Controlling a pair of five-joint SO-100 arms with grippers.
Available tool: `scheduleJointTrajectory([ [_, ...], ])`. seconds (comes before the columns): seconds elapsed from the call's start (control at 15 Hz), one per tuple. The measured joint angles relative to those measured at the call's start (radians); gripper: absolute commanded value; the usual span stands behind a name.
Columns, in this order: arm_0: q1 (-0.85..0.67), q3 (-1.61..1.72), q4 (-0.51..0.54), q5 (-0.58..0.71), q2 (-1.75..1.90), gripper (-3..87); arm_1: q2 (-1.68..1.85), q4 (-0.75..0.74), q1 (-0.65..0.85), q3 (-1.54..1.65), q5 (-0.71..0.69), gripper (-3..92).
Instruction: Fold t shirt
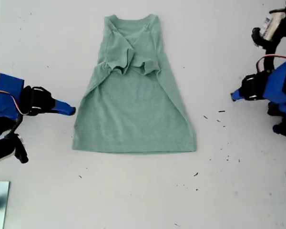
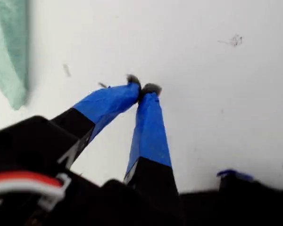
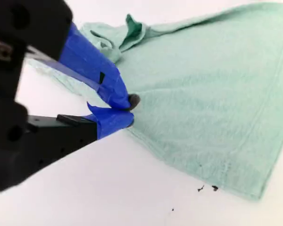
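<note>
**Shirt lying flat, both grippers closed**

The t shirt (image 1: 133, 114) is lying on the white table (image 1: 238, 191), between the two grippers. Its neck is pointing to the far edge of the exterior view and its straight hem is pointing to the near edge. Both short sleeves are lying folded in over the chest, and they are meeting in a bunch in the middle.

The second gripper (image 1: 71, 111) is hanging just beside the shirt, on the exterior view's left. Its blue tips are pointing at the shirt's long side edge. In its own camera the second gripper (image 3: 129, 110) is showing its two jaws pressed together, with the tips right at the edge of the t shirt (image 3: 212, 94). It is holding nothing. I cannot tell if the tips are touching the cloth or hanging just above it. A few dark specks (image 3: 207, 188) are lying on the table by the hem corner, past the tips.

The first gripper (image 1: 234, 95) is waiting on the exterior view's right, well apart from the shirt, pointing toward it. In its own camera the first gripper (image 2: 142, 88) is also closed tight, tip against tip, over bare table. Only a corner of the t shirt (image 2: 9, 52) is showing there, far off to one side of the tips.
</note>
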Motion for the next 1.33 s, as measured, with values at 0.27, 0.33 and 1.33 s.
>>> scheduleJointTrajectory([
  [0.27, -0.011, 0.005, 0.003, 0.009, 0.02, -0.3, -0.776, 0.184, -0.291, -0.93, 0.058, 2.5],
  [0.33, -0.011, 0.005, 0.003, 0.009, 0.02, -0.3, -0.913, 0.192, -0.345, -1.069, 0.084, 2.5],
  [1.33, -0.011, 0.005, 0.003, 0.009, 0.021, -0.3, -1.198, -0.428, -0.422, -0.554, 0.048, -0.8],
])
